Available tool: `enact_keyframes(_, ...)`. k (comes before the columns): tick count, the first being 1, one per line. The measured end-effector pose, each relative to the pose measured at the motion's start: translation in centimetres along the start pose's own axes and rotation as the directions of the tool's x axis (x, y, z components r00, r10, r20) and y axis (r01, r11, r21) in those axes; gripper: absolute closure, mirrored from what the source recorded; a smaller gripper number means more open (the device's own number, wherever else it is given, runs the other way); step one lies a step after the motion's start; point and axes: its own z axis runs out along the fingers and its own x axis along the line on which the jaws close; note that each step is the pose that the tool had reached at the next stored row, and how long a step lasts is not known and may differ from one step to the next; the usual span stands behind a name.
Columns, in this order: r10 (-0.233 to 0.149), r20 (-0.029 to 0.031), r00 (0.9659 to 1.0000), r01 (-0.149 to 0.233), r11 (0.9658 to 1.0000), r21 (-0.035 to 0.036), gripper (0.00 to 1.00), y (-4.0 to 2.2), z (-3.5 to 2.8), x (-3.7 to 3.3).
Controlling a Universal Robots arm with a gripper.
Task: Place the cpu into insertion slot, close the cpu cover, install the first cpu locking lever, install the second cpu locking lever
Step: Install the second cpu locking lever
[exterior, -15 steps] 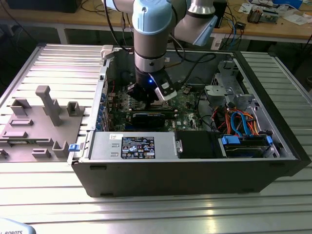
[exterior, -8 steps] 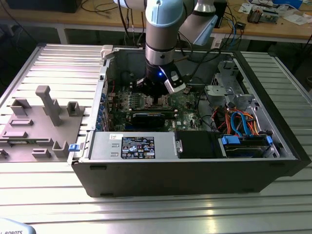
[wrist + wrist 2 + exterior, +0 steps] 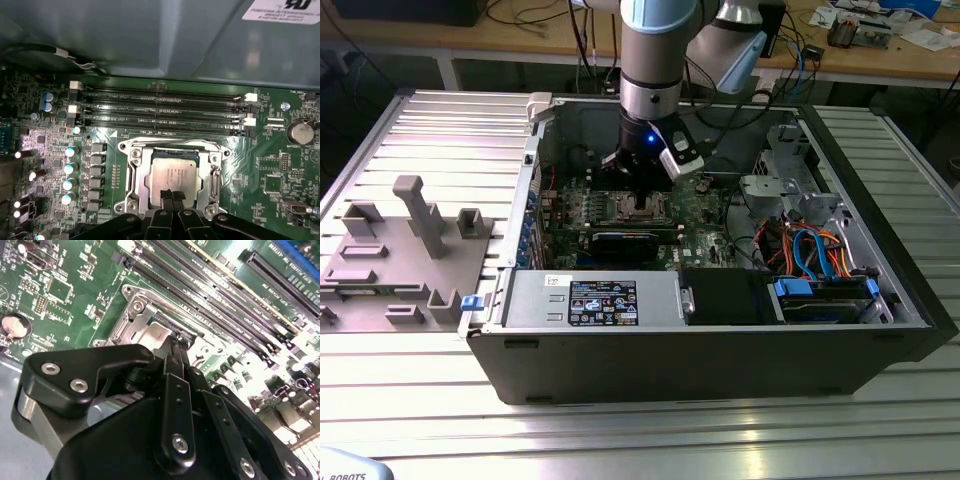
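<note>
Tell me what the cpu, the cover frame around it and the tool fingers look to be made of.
The cpu: a matte pale-silver metal lid, judging by its dull, even sheen. The cpu cover: bright bare metal, likely stamped steel, with glinting edges and sharp cutouts. The tool fingers: matte black, plastic or coated metal; the look leaves it open. Its black links carry shiny silver screws.

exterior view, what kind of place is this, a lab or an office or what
Most likely a robotics lab or test workshop: an open computer case lies on a ribbed metal table, the arm's gripper reaches down to its motherboard, and a cluttered workbench stands behind.
</note>
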Motion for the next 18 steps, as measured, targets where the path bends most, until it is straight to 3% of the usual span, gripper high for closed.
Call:
enact_keyframes(2,0.0,-0.0003,1.0,0.0,1.0,0.0038,0.89,0.01,-0.38,0.0)
enact_keyframes(4,0.0,-0.0008,1.0,0.0,0.9999,0.0119,0.89,0.04,-1.14,-0.01)
enact_keyframes(7,0.0,-0.0012,1.0,0.0,0.9998,0.018,0.89,0.05,-1.66,-0.02)
enact_keyframes(12,0.0,-0.0015,1.0,0.0,0.9998,0.022,0.89,0.06,-2.2,-0.03)
enact_keyframes(18,0.0,-0.0015,1.0,0.0,0.9997,0.0234,0.89,0.06,-2.24,-0.03)
